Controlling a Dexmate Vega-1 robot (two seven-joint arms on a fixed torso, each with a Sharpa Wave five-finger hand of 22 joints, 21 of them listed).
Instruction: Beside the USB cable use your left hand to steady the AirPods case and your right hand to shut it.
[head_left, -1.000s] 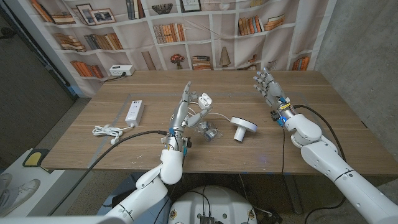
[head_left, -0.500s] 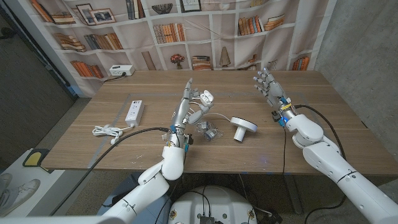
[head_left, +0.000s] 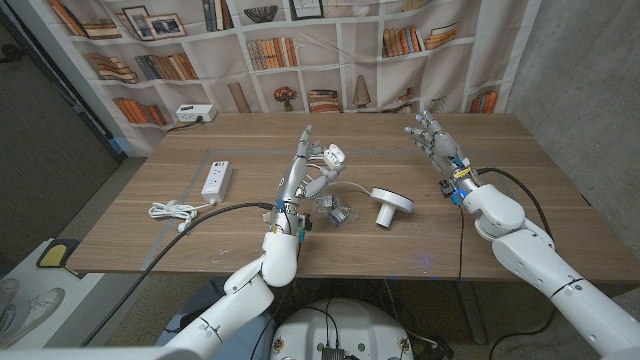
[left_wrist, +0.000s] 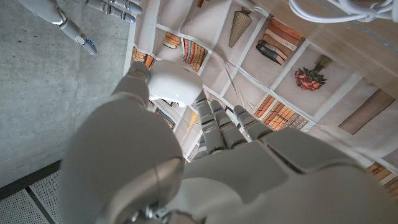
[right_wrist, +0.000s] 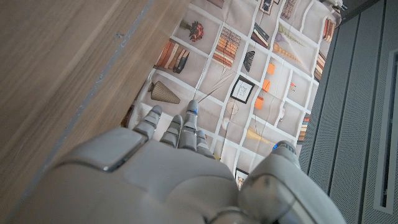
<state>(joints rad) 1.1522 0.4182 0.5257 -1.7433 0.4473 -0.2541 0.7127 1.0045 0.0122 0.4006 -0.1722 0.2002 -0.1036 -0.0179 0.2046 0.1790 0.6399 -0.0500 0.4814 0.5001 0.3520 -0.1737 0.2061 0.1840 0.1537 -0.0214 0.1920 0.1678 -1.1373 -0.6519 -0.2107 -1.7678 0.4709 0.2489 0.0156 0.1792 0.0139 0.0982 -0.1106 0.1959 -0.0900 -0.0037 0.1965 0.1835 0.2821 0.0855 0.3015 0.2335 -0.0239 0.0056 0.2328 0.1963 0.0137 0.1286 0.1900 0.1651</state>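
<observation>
**Two hands up, case in the left one**

Left to right in head view: white power strip (head_left: 216, 180) lying flat on the wooden table (head_left: 520, 200), long axis running away from the robot; coiled white cord (head_left: 174, 210) just beside its near end.

Left hand (head_left: 303, 175) is raised above mid-table, fingers reaching up and away. It pinches the AirPods case (head_left: 333, 156) at its fingertips: white, glossy, rounded. Case sits off the table, lid looks open, but too small to call its exact tilt. Left wrist view shows the same case (left_wrist: 175, 81) as a smooth white rounded shell pressed against the thumb, seen against the printed bookshelf backdrop (left_wrist: 292, 74).

White USB cable (head_left: 352, 187) trails on the table just right of that hand. Near it: a small clear crinkled item (head_left: 335, 211), then a white disc on a short stem (head_left: 391, 204) lying tipped over.

Right hand (head_left: 430, 138) is well apart to the right, lifted, fingers spread, grasping nothing. Right wrist view shows wood grain of the table edge and the palm side of its fingers (right_wrist: 180, 134), straight.
</observation>
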